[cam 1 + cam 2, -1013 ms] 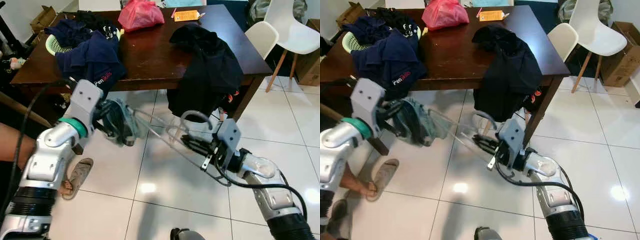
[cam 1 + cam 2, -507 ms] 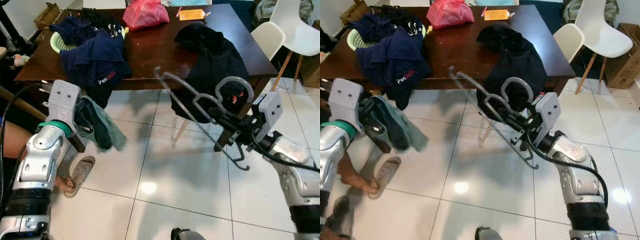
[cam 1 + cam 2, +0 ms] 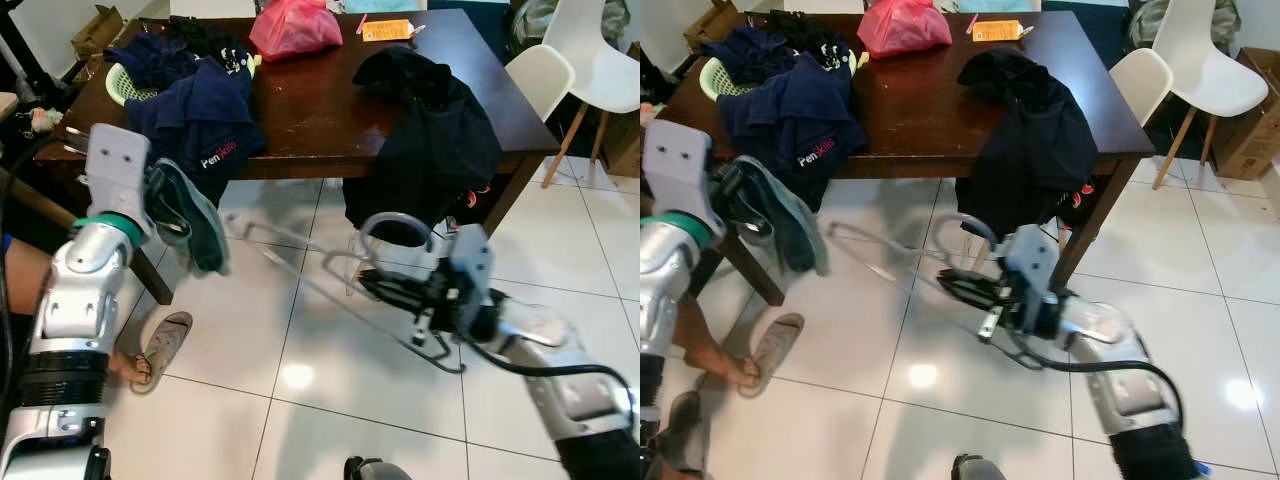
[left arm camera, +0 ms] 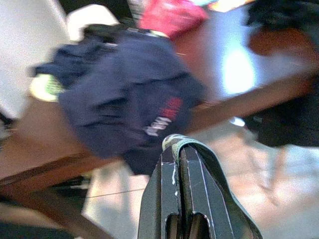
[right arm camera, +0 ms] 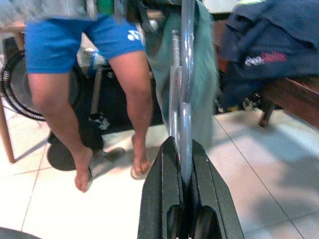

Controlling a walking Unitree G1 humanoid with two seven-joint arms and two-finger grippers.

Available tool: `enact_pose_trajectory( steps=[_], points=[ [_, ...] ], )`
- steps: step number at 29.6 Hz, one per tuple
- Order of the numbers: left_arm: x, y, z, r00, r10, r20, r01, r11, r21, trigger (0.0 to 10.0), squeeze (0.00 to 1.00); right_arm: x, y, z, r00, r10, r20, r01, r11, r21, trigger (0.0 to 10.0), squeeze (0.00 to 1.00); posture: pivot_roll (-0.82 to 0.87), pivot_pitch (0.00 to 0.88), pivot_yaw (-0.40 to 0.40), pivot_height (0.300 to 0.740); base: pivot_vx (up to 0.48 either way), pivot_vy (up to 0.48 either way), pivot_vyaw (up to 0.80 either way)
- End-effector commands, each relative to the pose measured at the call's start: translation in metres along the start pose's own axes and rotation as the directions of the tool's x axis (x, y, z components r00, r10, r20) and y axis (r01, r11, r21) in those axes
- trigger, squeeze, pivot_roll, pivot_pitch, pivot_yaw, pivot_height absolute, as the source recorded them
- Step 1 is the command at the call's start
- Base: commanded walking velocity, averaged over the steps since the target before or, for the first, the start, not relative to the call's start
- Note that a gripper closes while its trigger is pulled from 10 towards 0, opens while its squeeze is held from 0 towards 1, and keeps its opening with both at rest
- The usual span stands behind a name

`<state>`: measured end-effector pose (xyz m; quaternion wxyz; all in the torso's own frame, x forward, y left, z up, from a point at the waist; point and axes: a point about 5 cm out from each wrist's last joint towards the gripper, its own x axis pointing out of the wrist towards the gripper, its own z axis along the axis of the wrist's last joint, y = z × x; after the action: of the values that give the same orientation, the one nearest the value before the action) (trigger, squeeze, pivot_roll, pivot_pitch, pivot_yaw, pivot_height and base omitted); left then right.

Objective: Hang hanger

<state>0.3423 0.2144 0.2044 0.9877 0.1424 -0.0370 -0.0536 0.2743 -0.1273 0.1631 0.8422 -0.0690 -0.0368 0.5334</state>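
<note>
**Hanger held low by right gripper, green cloth in left gripper**

The right gripper [image 3: 400, 290] sat at centre right of the left eye frame, above the white tiled floor [image 3: 300, 400]. Its two black fingers [image 5: 169, 199] were pressed together on the grey metal hanger [image 3: 395, 225], the rod of which ran between them in the right wrist view. The hanger's hook curved up in front of the black garment [image 3: 430, 130] that drooped over the front edge of the dark wooden table [image 3: 310, 110]. The hanger's long wire arm reached toward the left of the frame, blurred along its length, so I could not tell whether its tip touched the cloth.

The left gripper [image 3: 165, 205] was raised at the left of the frame, near the table's front left corner. Its fingers [image 4: 187, 184] were closed tight on a green-grey cloth [image 3: 195, 225], which hung down from them in a fold.

On the table: a navy garment with red and white lettering [image 3: 205, 115] spilling over the front edge, a light green basket [image 3: 115, 90] behind it at upper left, a pink bag [image 3: 295, 25] at top centre, an orange card [image 3: 385, 30] to its right. A white chair [image 3: 600, 60] stood at upper right.

A person's bare foot in a sandal [image 3: 150, 350] rested on the floor at lower left. The right wrist view showed the person's legs in blue shorts [image 5: 79, 37] beyond the hanger.
</note>
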Motion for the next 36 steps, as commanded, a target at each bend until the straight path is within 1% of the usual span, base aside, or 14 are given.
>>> enact_pose_trajectory(
  steps=[1,5,8,10,12,15,20,25,26,28,29,31,32,36],
  points=[
    [-0.002,-0.010,-0.007,0.998,-0.053,-0.025,0.053,0.998,0.014,10.0,0.00,0.008,0.001,0.000,1.000,-0.005,0.004,0.005,1.000,-0.020,10.0,0.00,0.03,0.043,0.086,0.740,0.000,0.000,0.00],
    [0.000,-0.017,-0.008,0.997,-0.068,-0.027,0.069,0.998,0.010,10.0,0.00,0.014,0.001,0.002,1.000,-0.011,0.019,0.012,1.000,-0.019,10.0,0.00,0.03,0.045,0.083,0.740,0.000,0.000,0.00],
    [0.008,-0.028,-0.007,0.998,-0.065,-0.017,0.065,0.998,-0.005,10.0,0.00,0.024,0.002,0.005,0.998,-0.034,0.043,0.035,0.999,-0.022,10.0,0.00,0.02,0.048,0.079,0.740,0.000,0.000,0.00],
    [0.008,-0.028,-0.007,0.998,-0.065,-0.017,0.065,0.998,-0.005,10.0,0.00,0.024,0.002,0.005,0.998,-0.034,0.043,0.035,0.999,-0.022,10.0,0.00,0.02,0.048,0.079,0.740,0.000,0.000,0.00],
    [0.015,-0.038,-0.002,0.997,-0.072,0.002,0.072,0.997,-0.026,10.0,0.00,0.034,0.002,0.006,0.995,-0.085,0.053,0.087,0.995,-0.038,10.0,0.00,0.02,0.051,0.080,0.740,0.000,0.000,0.00],
    [0.016,-0.043,0.001,0.996,-0.084,0.011,0.084,0.996,-0.035,10.0,0.00,0.039,0.001,0.005,0.991,-0.128,0.047,0.130,0.990,-0.052,10.0,0.00,0.02,0.055,0.080,0.740,0.000,0.000,0.00],
    [0.017,-0.056,0.003,0.994,-0.106,0.026,0.106,0.994,-0.016,10.0,0.00,0.051,-0.003,-0.004,0.968,-0.250,-0.024,0.248,0.966,-0.074,10.0,0.00,0.02,0.058,0.075,0.740,0.000,0.000,0.00],
    [0.018,-0.059,0.003,0.994,-0.107,0.030,0.107,0.994,0.003,10.0,0.00,0.054,-0.002,-0.007,0.963,-0.263,-0.053,0.258,0.963,-0.080,10.0,0.00,0.02,0.058,0.075,0.740,0.000,0.000,0.00],
    [0.018,-0.058,0.004,0.995,-0.097,0.035,0.096,0.995,0.019,10.0,0.00,0.055,-0.002,-0.012,0.961,-0.261,-0.092,0.249,0.961,-0.119,10.0,0.00,0.02,0.060,0.075,0.740,0.000,0.000,0.00],
    [0.018,-0.058,0.004,0.995,-0.097,0.035,0.096,0.995,0.019,10.0,0.00,0.055,-0.002,-0.012,0.961,-0.261,-0.092,0.249,0.961,-0.119,10.0,0.00,0.02,0.060,0.075,0.740,0.000,0.000,0.00],
    [0.020,-0.051,0.004,0.998,-0.046,0.033,0.045,0.999,0.025,10.0,0.00,0.057,0.008,-0.008,0.981,-0.182,-0.061,0.174,0.977,-0.124,10.0,0.00,0.02,0.061,0.074,0.740,0.000,0.000,0.00],
    [0.020,-0.051,0.004,0.998,-0.046,0.033,0.045,0.999,0.025,10.0,0.00,0.057,0.008,-0.008,0.981,-0.182,-0.061,0.174,0.977,-0.124,10.0,0.00,0.02,0.061,0.074,0.740,0.000,0.000,0.00],
    [0.022,-0.043,0.005,1.000,0.005,0.030,-0.005,1.000,0.014,10.0,0.00,0.059,0.015,-0.006,0.991,-0.130,-0.040,0.123,0.984,-0.128,10.0,0.00,0.02,0.062,0.071,0.740,0.000,0.000,0.00],
    [0.023,-0.041,0.011,0.998,0.024,0.049,-0.024,1.000,-0.002,10.0,0.00,0.065,0.009,-0.019,0.971,-0.203,-0.125,0.183,0.972,-0.149,10.0,0.00,0.03,0.063,0.068,0.740,0.000,0.000,0.00]
  ],
)
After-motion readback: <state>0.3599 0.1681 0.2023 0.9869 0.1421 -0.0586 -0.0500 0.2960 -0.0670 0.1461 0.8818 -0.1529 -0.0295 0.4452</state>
